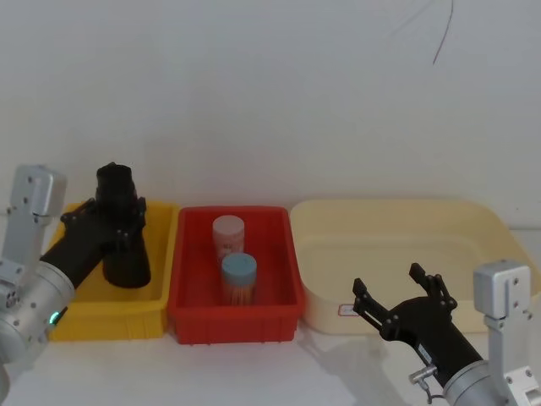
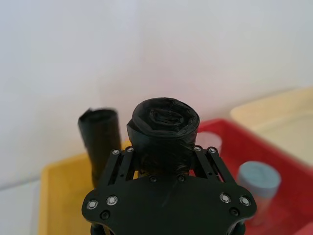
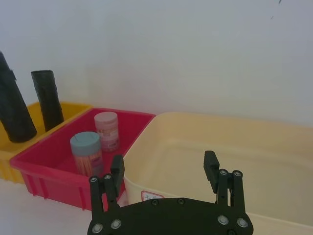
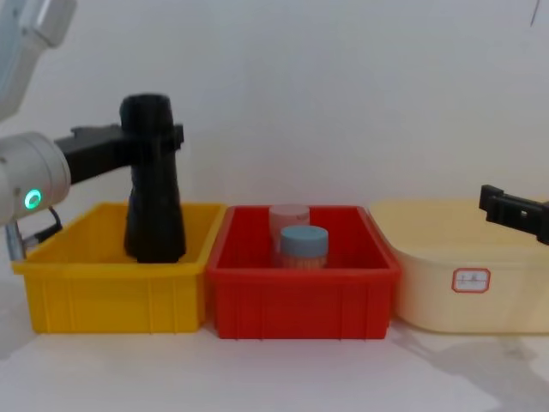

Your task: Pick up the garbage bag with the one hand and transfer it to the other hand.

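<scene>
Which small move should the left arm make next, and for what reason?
Probably raise the left end effector straight up. It is shut on the garbage bag, whose lower end seems to sit inside the yellow bin beside a second roll. The right end effector is open near the cream bin, so clearing the wall comes first.

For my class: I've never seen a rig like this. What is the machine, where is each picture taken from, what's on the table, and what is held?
It is a two-armed robot. One picture looks down from its head, one looks across from its chest, and one comes from each wrist. On the table sit a yellow bin, a red bin holding a blue-capped jar and a pale jar, and a cream tub. The left gripper has its jaws closed around the garbage bag, a black roll in the yellow bin beside a second roll. The right gripper hovers open by the tub.
</scene>
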Robot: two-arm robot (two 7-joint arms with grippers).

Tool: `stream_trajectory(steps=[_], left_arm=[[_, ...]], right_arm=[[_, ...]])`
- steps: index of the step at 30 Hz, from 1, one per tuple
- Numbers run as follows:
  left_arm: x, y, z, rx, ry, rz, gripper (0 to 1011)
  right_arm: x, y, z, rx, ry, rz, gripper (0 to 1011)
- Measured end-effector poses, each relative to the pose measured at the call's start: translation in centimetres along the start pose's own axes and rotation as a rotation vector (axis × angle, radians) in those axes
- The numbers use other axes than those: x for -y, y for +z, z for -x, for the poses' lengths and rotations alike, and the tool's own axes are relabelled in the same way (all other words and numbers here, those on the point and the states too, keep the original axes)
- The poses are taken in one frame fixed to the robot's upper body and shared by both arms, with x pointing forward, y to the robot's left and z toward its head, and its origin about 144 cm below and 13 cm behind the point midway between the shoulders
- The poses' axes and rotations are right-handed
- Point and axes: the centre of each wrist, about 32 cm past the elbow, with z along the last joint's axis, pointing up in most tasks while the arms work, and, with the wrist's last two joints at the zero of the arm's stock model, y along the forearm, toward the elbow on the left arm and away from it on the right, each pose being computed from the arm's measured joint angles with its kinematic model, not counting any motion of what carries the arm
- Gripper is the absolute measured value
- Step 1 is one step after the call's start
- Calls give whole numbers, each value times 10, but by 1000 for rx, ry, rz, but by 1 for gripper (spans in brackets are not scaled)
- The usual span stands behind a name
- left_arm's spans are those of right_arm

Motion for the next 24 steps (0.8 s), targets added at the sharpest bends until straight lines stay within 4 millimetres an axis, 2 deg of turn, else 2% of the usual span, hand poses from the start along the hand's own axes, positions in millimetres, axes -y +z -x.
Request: stream_trajectory(steps=[12, 24], left_arm=[[-10, 30, 5, -44, -153, 137, 421], [-9, 46, 19, -118, -310, 198, 419]], right_arm=[[0, 0, 0, 0, 0, 0, 1001], [0, 0, 0, 0, 0, 0, 1001]])
